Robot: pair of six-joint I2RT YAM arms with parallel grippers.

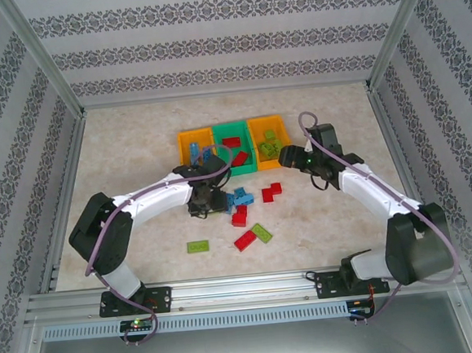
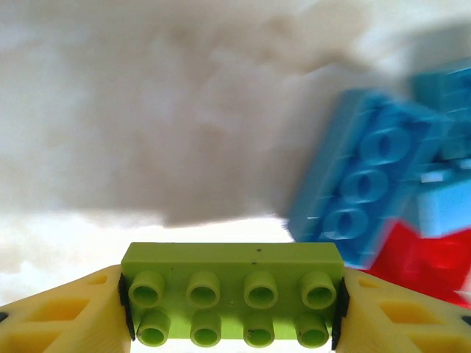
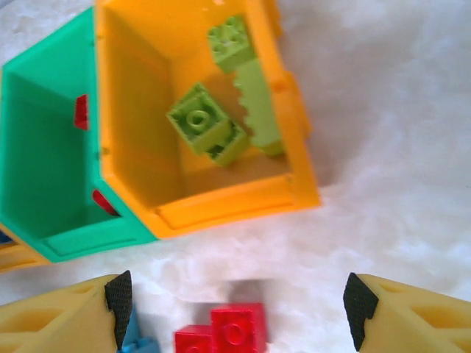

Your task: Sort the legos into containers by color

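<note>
My left gripper (image 1: 204, 200) is shut on a lime green brick (image 2: 232, 294), gripping it by its short ends, studs toward the camera, just left of the loose pile. Blue bricks (image 2: 360, 198) and a red one (image 2: 427, 257) lie beside it. My right gripper (image 3: 239, 301) hangs open behind and right of red bricks (image 3: 224, 331), just beside the right orange bin (image 3: 235, 206), which holds lime green bricks (image 3: 213, 125). The green bin (image 3: 96, 239) holds red pieces. From above, the left orange bin (image 1: 190, 133) holds blue bricks.
Loose on the table are blue bricks (image 1: 242, 198), red bricks (image 1: 271, 192) (image 1: 239, 217) (image 1: 244, 241) and green bricks (image 1: 262, 232) (image 1: 198, 246). Patterned walls and metal frame posts enclose the table; the bins stand at the back centre.
</note>
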